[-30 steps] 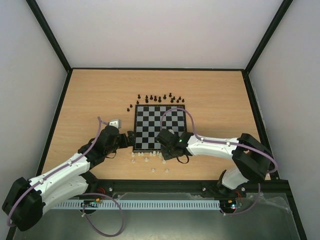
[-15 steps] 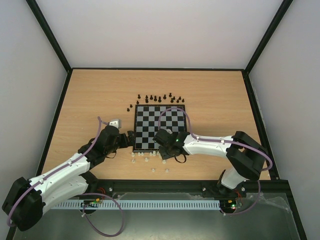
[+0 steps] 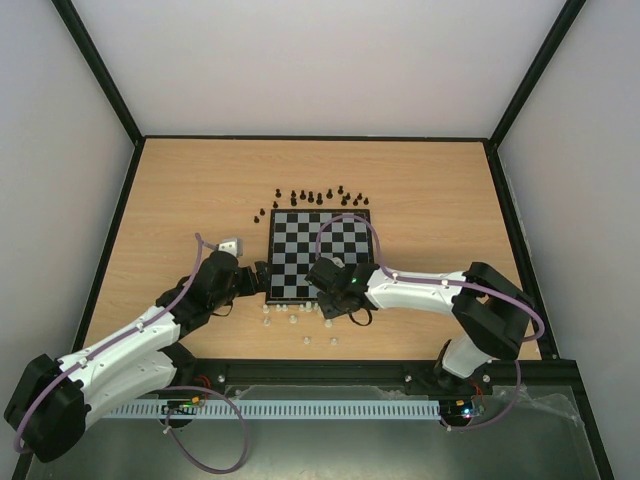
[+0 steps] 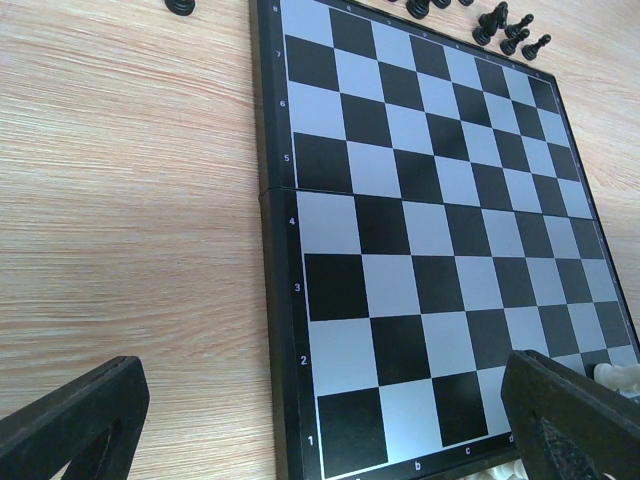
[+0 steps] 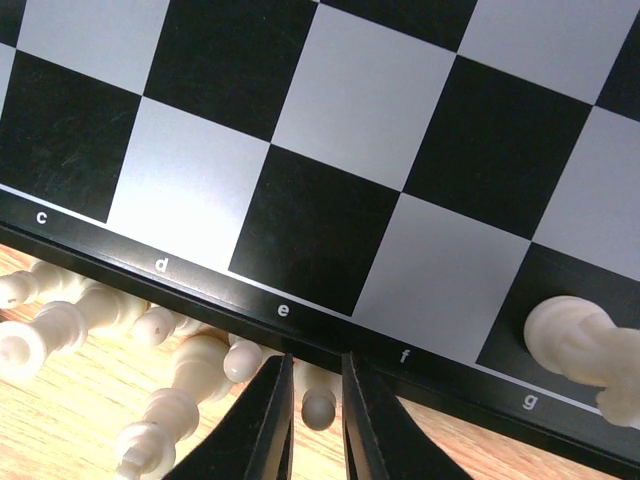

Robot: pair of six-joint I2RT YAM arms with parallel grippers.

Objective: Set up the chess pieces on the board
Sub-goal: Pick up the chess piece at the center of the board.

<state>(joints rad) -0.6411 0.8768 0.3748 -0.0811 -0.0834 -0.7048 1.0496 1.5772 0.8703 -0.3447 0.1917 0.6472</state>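
**One white piece (image 5: 575, 340) set, a pawn (image 5: 318, 402) between the right fingers**

Top view: the board (image 3: 320, 255) lies mid-table with its squares almost all bare. The black pieces (image 3: 320, 196) stand in a loose row on the table (image 3: 180, 200) just beyond its far edge. The white pieces (image 3: 300, 315) are scattered just off its near edge, so each colour waits beside its own side. The left gripper (image 3: 256, 279) sits at the board's left edge and the right gripper (image 3: 322, 300) is over the near edge, above the white scatter. Both sets of jaws are too small to read here, and the right arm hides part of the nearest rank.

Left wrist view: the fingers (image 4: 80, 420) stand wide apart with nothing between them but the board's near-left corner. It is probably parked clear while the other arm works. The black row is cut off at the top, and the right finger partly covers the lone white piece.

Right wrist view: the fingers (image 5: 268, 420) are nearly together, one on each side of a small pawn standing on the wood just off the e-file rim. That looks like a pick in hand, but I cannot tell whether they actually pinch it. The white piece stands on the g square, cut off at the frame's edge, so its type is unclear.
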